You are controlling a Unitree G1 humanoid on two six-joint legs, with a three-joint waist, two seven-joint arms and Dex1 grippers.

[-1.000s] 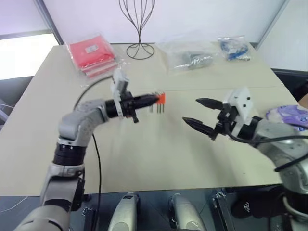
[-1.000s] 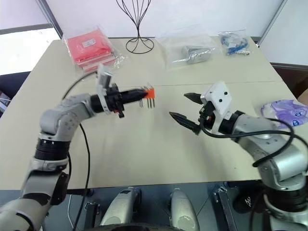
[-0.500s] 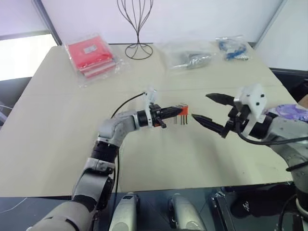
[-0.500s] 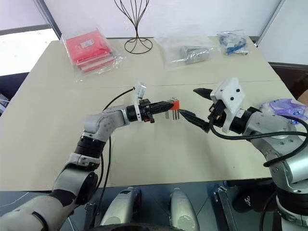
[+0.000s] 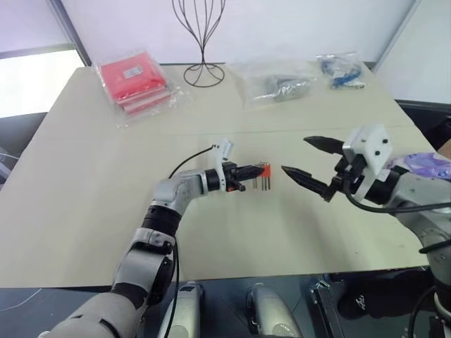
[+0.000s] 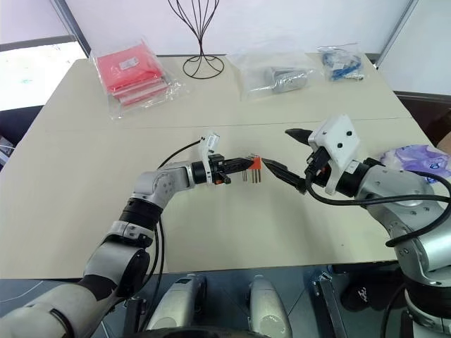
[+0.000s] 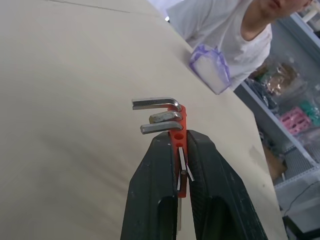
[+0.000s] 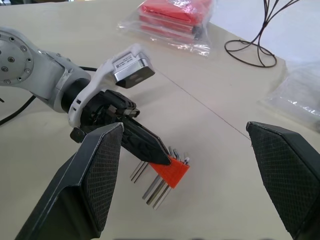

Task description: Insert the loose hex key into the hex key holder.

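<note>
The hex key holder (image 5: 264,167) is a small orange-red block with a few short silver keys hanging from it. It is held just above the beige table (image 5: 84,197), near the middle. My left gripper (image 5: 254,169) is shut on it and points level towards the right. In the left wrist view the holder (image 7: 178,125) sits pinched between the two black fingers, its keys sticking out sideways. My right gripper (image 5: 296,155) stands open just right of the holder, its fingers spread wide and empty, the lower tip close to the block. The loose hex key is out of view.
Red flat packets (image 5: 134,81), a black wire stand (image 5: 203,42), a clear bag (image 5: 278,81) and a bag with blue parts (image 5: 342,70) line the table's far side. A purple packet (image 5: 430,165) lies at the right edge. A person (image 7: 220,30) sits beyond the table.
My left gripper has carried the holder rightward and down, from left of centre to just beside the right gripper's lower finger. The right gripper has stayed put and open.
</note>
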